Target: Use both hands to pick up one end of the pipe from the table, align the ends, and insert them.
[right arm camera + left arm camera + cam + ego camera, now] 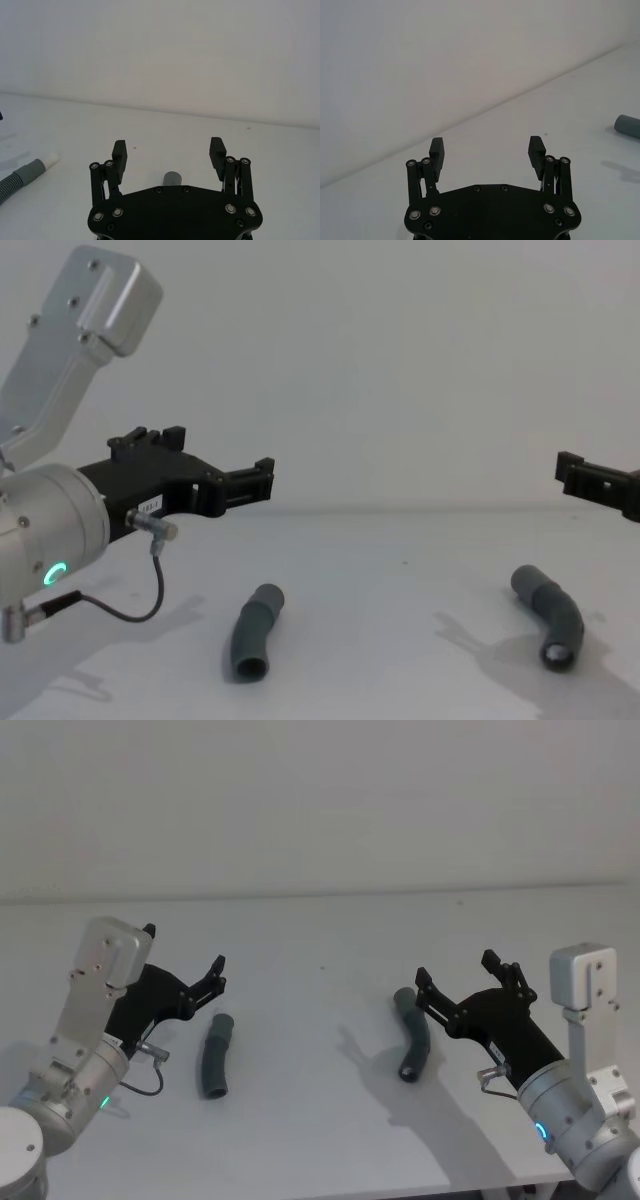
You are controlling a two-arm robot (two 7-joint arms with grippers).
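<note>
Jaws of left gripper [184, 947] and right gripper [456, 967] are hanging spread wide, and we are seeing left hose [215, 1055] and right hose [412, 1035] lying loose on the surface [320, 930].

The left gripper [487, 148] hangs over the white table [485, 125], its two fingers [437, 150] spread wide with nothing between them. Beyond one fingertip, well apart from the gripper, lies a grey pipe end [628, 126] (smooth, partly cut off).
</note>
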